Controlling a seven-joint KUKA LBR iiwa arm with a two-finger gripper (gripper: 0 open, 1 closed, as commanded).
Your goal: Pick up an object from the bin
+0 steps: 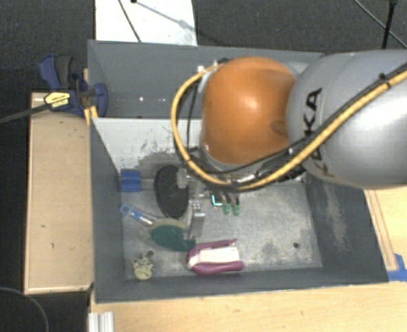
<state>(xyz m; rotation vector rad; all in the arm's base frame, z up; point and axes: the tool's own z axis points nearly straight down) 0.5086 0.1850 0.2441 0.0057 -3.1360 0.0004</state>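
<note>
My gripper (195, 221) reaches down under the orange wrist cover into the left half of the bin. Its tip is just above a dark teal, rounded flat thing (167, 237) on the bin floor, at that thing's right edge. A black oval brush-like thing (169, 190) lies right beside the gripper on its left. A purple and white oblong thing (214, 257) lies just below it, near the front wall. Whether anything is between the jaws is hidden.
A blue block (129, 180) sits by the left wall, with a clear tube with a blue end (137, 216) below it. A small beige clump (143, 266) lies in the front left corner. Two small green bits (230, 207) show right of the gripper. The arm covers the back right.
</note>
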